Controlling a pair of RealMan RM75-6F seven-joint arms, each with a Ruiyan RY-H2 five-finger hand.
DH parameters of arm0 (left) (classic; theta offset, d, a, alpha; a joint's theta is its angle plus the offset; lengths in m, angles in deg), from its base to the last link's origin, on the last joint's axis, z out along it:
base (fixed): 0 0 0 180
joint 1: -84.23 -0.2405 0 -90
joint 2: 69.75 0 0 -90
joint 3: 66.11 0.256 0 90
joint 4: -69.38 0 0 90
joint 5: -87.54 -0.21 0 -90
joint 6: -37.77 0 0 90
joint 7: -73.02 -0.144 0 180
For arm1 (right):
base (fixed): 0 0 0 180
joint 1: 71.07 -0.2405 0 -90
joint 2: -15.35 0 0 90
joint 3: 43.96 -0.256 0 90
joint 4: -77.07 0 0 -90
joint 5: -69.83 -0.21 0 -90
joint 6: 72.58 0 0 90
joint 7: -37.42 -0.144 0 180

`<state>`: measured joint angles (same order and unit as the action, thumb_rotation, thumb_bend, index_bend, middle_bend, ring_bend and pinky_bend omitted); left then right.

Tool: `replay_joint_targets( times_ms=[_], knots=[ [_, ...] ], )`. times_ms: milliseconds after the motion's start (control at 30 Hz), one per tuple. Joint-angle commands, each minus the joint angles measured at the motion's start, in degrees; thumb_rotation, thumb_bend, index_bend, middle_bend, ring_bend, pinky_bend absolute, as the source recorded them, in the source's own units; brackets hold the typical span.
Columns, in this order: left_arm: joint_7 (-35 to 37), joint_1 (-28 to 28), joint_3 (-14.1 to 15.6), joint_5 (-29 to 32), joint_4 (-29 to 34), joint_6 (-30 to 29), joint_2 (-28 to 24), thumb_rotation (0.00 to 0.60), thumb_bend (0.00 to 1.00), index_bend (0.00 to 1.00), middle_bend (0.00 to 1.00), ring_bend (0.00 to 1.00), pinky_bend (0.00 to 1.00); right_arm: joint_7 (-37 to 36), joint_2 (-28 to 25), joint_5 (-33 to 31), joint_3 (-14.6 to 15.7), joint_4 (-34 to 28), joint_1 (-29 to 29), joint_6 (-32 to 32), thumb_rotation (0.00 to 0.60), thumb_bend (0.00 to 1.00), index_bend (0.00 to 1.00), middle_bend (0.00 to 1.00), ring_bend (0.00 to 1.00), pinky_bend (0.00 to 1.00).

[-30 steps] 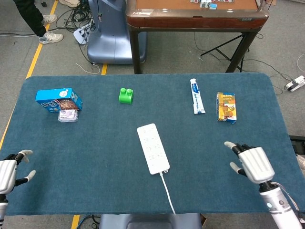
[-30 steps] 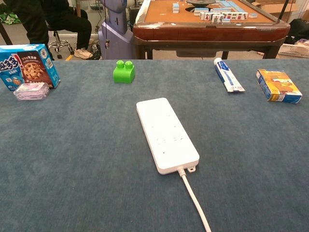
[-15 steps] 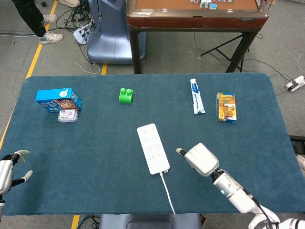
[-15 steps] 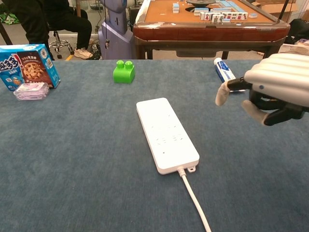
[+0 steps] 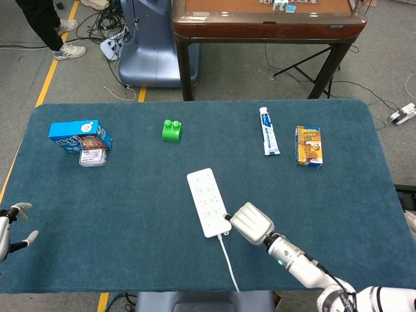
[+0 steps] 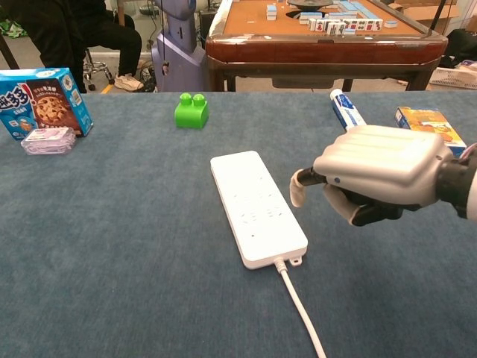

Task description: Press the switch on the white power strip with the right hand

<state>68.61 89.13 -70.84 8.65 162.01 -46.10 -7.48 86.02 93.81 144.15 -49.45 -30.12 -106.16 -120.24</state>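
Note:
The white power strip (image 5: pixel 208 202) lies lengthwise in the middle of the blue mat, its cable (image 5: pixel 228 261) running to the near edge. In the chest view the power strip (image 6: pixel 257 209) shows its cable end nearest me. My right hand (image 5: pixel 250 223) is at the strip's near right corner, one finger stretched toward it and the others curled in, holding nothing. In the chest view that right hand (image 6: pixel 380 183) hangs just right of the strip, its fingertip (image 6: pixel 297 196) over the right edge; contact cannot be told. My left hand (image 5: pixel 12 225) shows at the far left edge, fingers apart.
A blue cookie box (image 5: pixel 79 134) and a small packet (image 5: pixel 92 157) lie at the far left. A green block (image 5: pixel 171 130) sits behind the strip. A toothpaste tube (image 5: pixel 268 130) and an orange box (image 5: pixel 309 146) lie at the far right. A brown table (image 5: pixel 266 23) stands beyond the mat.
My right hand has swung in from the right edge of the mat to the strip's near right corner. My left hand has barely moved at the left edge.

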Motion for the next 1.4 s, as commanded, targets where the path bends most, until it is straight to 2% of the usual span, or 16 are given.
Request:
replay_joint_targets(
  times_ms=[33,400,1400],
  knots=[
    [0.3,-0.1,-0.1,0.1,0.0,-0.1,-0.1,0.600,0.21,0.42,0.50,0.45,0.63,1.3,1.5,-2.2,0.5,0.6,-1.7,0.7,0.600,0.97,0.32,1.00,1.00,1.00],
    [2.0,-0.2,-0.6,1.1,-0.4,0.3,-0.7,0.600,0.21,0.42,0.50,0.45,0.63,1.6,5.1,-6.8,1.7,3.5,-5.7,1.0,0.600,0.97,0.32,1.00,1.00,1.00],
    [3.6,-0.6,-1.0,1.2,-0.2,0.0,-1.4,0.600,0.21,0.42,0.50,0.45,0.63,0.9,8.4,-11.1,5.2,6.7,-10.7,-1.9,0.600,0.98,0.32,1.00,1.00,1.00]
  ],
)
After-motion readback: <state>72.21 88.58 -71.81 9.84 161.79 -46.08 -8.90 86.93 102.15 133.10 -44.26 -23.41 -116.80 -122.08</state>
